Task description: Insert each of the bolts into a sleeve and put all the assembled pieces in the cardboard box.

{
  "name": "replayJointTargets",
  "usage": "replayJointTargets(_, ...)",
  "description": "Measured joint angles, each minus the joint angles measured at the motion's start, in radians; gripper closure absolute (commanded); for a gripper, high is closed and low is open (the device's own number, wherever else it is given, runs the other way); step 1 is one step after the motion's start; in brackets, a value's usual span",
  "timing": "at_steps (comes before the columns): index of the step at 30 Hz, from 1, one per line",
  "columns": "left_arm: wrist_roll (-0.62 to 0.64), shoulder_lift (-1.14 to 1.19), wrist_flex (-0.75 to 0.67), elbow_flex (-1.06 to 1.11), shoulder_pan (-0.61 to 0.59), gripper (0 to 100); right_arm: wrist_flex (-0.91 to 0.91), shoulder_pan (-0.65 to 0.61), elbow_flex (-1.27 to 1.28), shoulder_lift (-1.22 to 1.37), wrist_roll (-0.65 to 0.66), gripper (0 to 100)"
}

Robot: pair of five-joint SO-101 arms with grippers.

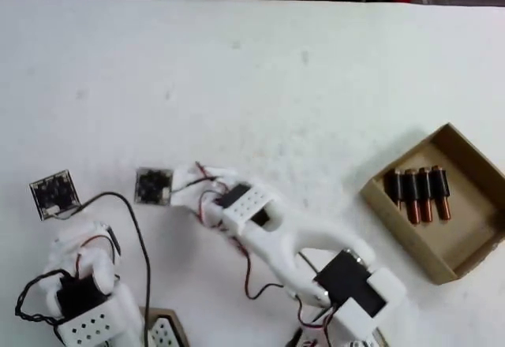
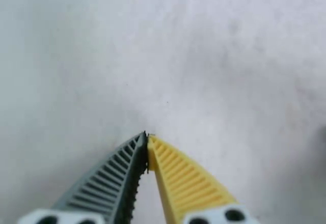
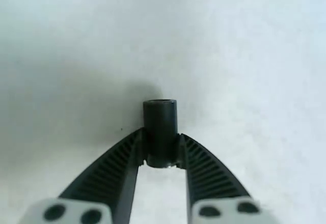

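Item: sleeve (image 3: 160,114), black, short tube, one count. Location: clamped between the fingers (image 3: 117,168) of the right claw (image 3: 161,135), held by the end nearer the claw, with the open mouth projecting past the fingertips and the white tabletop (image 3: 244,40) beyond it. Bore: looks hollow at the mouth, with nothing seated in it so far as can be seen. Right claw: closed on the sleeve, both ribbed pads against its wall. Left claw (image 2: 147,136): grey and yellow fingers pressed together at the tips, nothing between them, bare tabletop ahead of it. Box (image 1: 467,233): cardboard, open top, well apart from both claws. Contents: four assembled pieces (image 1: 418,195), each a black sleeve over a copper-coloured bolt, lying side by side against one wall. Step in hand, as judged: a further sleeve is gripped and presented for insertion, and four units are already filed in the box. Next move calls for a bolt in the empty left claw, which must first part its fingers and take one up. The shank must then be lined up true with the sleeve mouth and pushed along its axis while the right claw holds firm. Caution: the grip sits at one end of the sleeve, so an off-axis push would likely tilt it in the pads. After insertion: carriage to the box.
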Motion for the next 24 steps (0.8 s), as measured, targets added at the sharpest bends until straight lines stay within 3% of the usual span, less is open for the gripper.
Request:
replayJointTargets(6,0.0,0.0,0.0,0.0,0.0,98,0.015,0.049,-0.006,-0.029,0.0,98.1)
replayJointTargets(13,0.0,0.0,0.0,0.0,0.0,98,0.166,0.115,-0.008,-0.18,-0.014,98.1)
replayJointTargets(24,0.0,0.0,0.0,0.0,0.0,98,0.365,0.356,-0.008,-0.219,-0.258,97.8)
